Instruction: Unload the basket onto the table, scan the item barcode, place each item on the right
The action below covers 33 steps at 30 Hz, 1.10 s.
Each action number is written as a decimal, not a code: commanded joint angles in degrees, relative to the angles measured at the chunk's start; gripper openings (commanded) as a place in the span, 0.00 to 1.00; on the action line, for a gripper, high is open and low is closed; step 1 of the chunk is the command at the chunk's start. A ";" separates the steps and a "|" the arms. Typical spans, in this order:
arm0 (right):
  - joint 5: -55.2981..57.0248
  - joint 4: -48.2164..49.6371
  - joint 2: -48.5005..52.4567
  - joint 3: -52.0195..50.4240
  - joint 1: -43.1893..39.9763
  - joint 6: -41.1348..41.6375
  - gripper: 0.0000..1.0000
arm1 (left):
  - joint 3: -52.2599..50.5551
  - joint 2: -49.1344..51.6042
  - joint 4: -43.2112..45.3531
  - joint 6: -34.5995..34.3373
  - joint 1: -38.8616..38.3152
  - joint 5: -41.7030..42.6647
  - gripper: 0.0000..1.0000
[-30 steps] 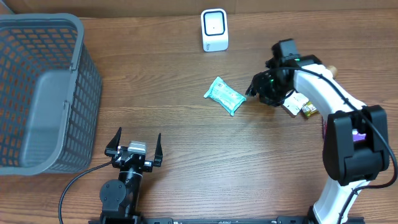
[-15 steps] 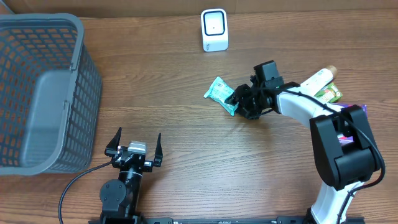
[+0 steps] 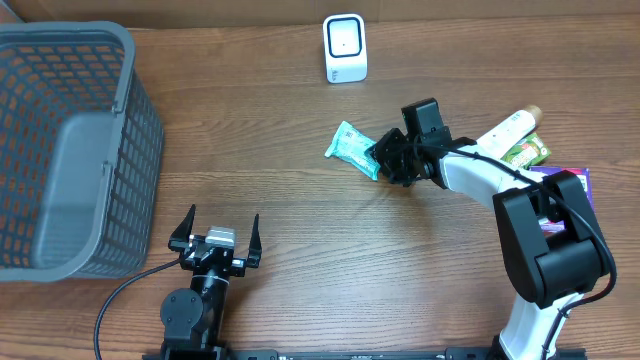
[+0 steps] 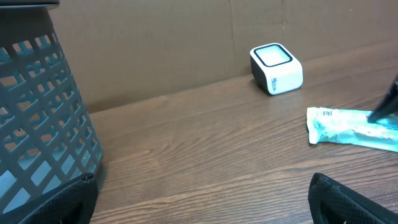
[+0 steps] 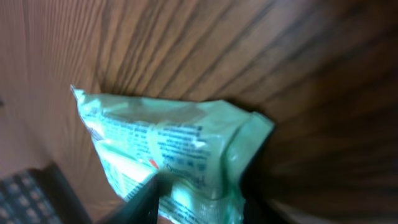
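Note:
The item is a teal plastic packet (image 3: 350, 146) lying right of the table's middle; the left wrist view shows it at the right edge (image 4: 351, 129). My right gripper (image 3: 386, 157) is closed on the packet's right end, and in the right wrist view the crinkled wrapper (image 5: 168, 143) is pinched between both fingers (image 5: 200, 194). A white scanner (image 3: 345, 47) stands upright at the back centre, also visible from the left wrist (image 4: 277, 68). My left gripper (image 3: 218, 230) rests at the front left, wide open over bare wood (image 4: 202, 199).
A large grey mesh basket (image 3: 125, 60) fills the left side, close to the left gripper (image 4: 43, 124). At the right edge lie a white bottle (image 3: 510, 127), a green packet (image 3: 527, 152) and a purple item (image 3: 582, 182).
My right gripper moved down and a little left to the teal packet and closed on its end. The packet shifted slightly. The left arm stayed still.

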 commanded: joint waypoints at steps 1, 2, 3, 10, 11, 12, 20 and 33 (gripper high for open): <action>4.22 0.28 1.66 -1.01 0.07 0.68 0.09 | -0.24 -0.26 -0.09 -0.20 0.33 -0.02 1.00; 4.13 0.33 1.66 -1.01 -0.04 0.37 0.04 | -0.24 -0.26 -0.09 -0.17 0.33 -0.02 1.00; 3.23 0.28 1.64 -0.94 -0.24 -0.31 0.04 | -0.22 -0.26 -0.09 -0.20 0.33 -0.02 1.00; -16.15 -13.11 0.70 6.10 -6.80 -34.07 0.04 | -0.24 -0.26 -0.09 -0.20 0.33 -0.02 1.00; -17.11 -16.48 0.63 7.37 -7.54 -40.13 0.04 | -0.22 -0.26 -0.09 -0.17 0.33 -0.02 1.00; -16.81 -20.31 0.52 8.76 -8.17 -45.29 0.04 | -0.24 -0.26 -0.09 -0.20 0.33 -0.02 1.00; -16.39 -30.71 -1.22 14.60 -9.05 -54.84 0.04 | -0.24 -0.26 -0.09 -0.17 0.33 -0.02 1.00; -23.54 -44.96 -13.44 33.07 -9.05 -50.66 0.04 | -0.22 -0.26 -0.09 -0.17 0.33 -0.02 1.00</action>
